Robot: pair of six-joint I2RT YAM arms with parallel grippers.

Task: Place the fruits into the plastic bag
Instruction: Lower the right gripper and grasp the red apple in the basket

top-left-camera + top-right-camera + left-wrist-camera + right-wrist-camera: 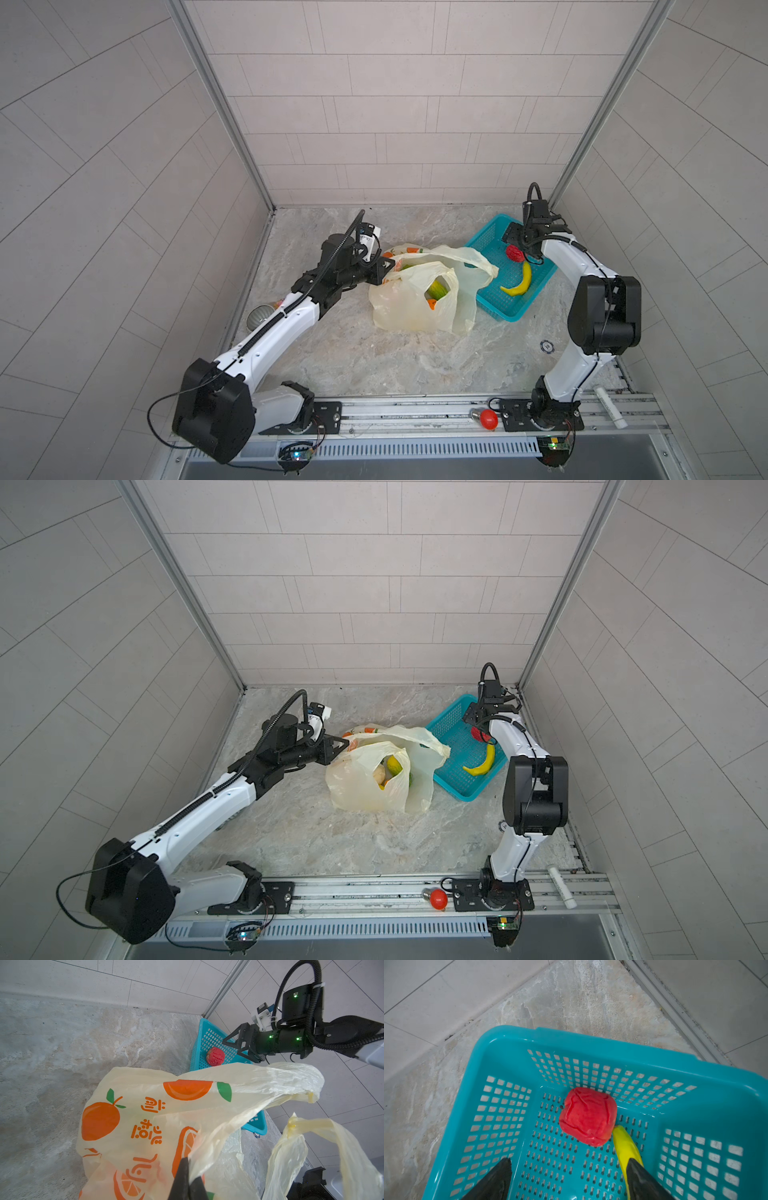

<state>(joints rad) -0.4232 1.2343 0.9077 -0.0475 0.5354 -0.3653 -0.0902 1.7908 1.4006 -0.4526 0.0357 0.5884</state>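
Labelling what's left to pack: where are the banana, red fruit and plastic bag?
banana (524, 281), in a top view, mid-curve.
red fruit (587, 1115), right wrist view, centre.
plastic bag (145, 1088), left wrist view, printed side.

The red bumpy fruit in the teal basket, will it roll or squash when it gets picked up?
Roundish, the red fruit may roll on the slotted basket floor if nudged, though the banana tip beside it could check that. Its creased skin suggests a soft body that would probably give under the open right tool.
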